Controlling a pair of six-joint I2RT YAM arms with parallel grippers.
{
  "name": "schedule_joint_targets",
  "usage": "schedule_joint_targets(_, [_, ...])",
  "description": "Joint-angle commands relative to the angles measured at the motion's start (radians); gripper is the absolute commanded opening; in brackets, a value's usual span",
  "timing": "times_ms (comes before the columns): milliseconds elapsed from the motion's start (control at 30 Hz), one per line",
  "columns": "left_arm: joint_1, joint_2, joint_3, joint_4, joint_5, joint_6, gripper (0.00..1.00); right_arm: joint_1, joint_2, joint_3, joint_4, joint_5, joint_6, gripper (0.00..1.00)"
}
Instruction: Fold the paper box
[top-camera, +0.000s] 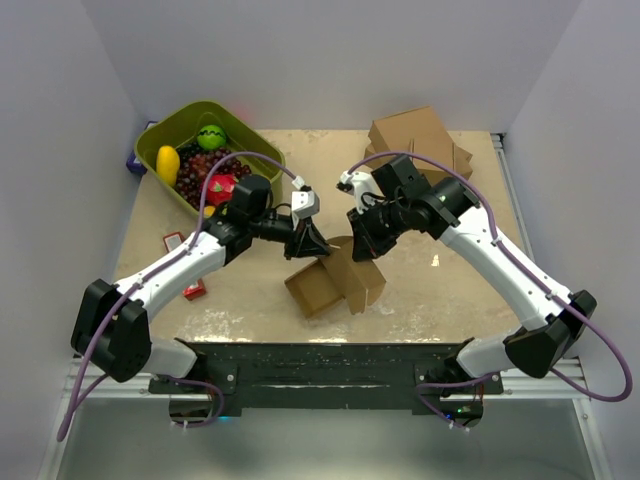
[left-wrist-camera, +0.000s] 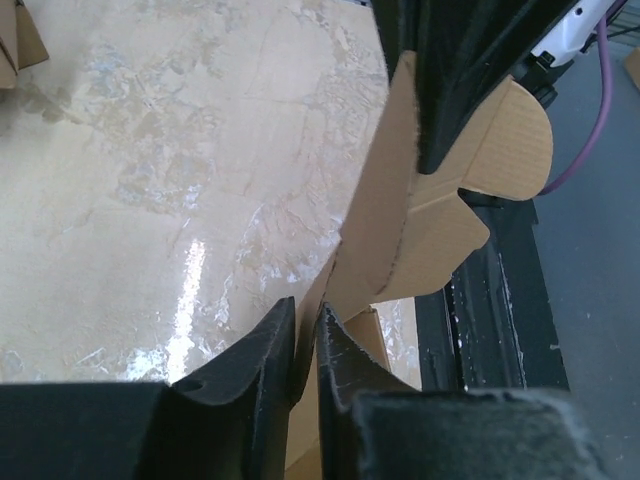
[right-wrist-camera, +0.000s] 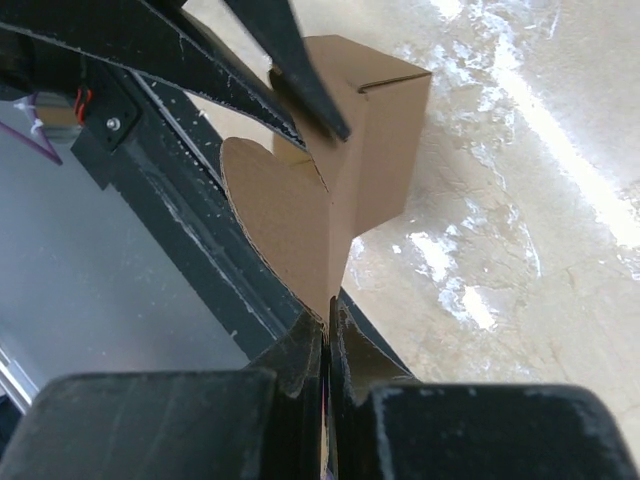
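**Risk of a torn or slipped flap with both arms on the box**

The small, plain brown kraft-cardboard paper box (top-camera: 332, 280) sits half-formed between my two arms, over the near middle of the beige marbled counter (top-camera: 240, 300) and close to the black rail (top-camera: 320, 365) at its front edge. I cannot tell whether its lower panel rests on the counter or hangs just above it.

The left jaws are clamped on the thin edge of one upright panel, the cardboard showing between them in the left wrist view. The right jaws are pressed together on the tip of a rounded flap (right-wrist-camera: 275, 215). Both holds are shallow, right at the margin of the card.

My main worry is the two arms working against each other. If I move the left arm (top-camera: 190, 262) and the right arm (top-camera: 480, 240) apart, or turn them out of step, the card between them could tear at a crease or buckle where no fold belongs. With holds this shallow, a sideways tug could also pull an edge free, and the panels would likely spring open. The two sets of jaws stand very near each other, so a careless fold stroke could knock them together. A dropped box could land on the rail.
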Motion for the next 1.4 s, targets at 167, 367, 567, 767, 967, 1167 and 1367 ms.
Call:
schedule_joint_targets(167, [-0.038,0.003,0.034,0.009,-0.109,0.013,0.00,-0.021,0.026,0.017,0.066,0.093,0.022,0.00])
schedule_joint_targets(367, [-0.038,-0.001,0.017,0.075,-0.226,-0.051,0.00,-0.089,0.022,0.020,0.120,0.129,0.100,0.44])
schedule_joint_targets(567, [-0.036,-0.011,-0.006,0.119,-0.292,-0.084,0.00,-0.118,-0.015,0.017,0.158,0.160,0.145,0.85])
schedule_joint_targets(767, [-0.035,-0.014,-0.016,0.138,-0.349,-0.113,0.00,-0.141,-0.083,0.015,0.210,0.240,0.184,0.99])
schedule_joint_targets(967, [-0.020,-0.033,-0.033,0.158,-0.407,-0.144,0.00,-0.160,-0.225,-0.048,0.341,0.344,0.246,0.99])
schedule_joint_targets(1167, [-0.006,-0.051,-0.061,0.191,-0.447,-0.223,0.00,-0.161,-0.395,-0.242,0.546,0.424,0.310,0.97])
schedule_joint_targets(1367, [-0.006,-0.060,-0.067,0.198,-0.492,-0.249,0.00,-0.161,-0.541,-0.525,0.746,0.424,0.346,0.88])
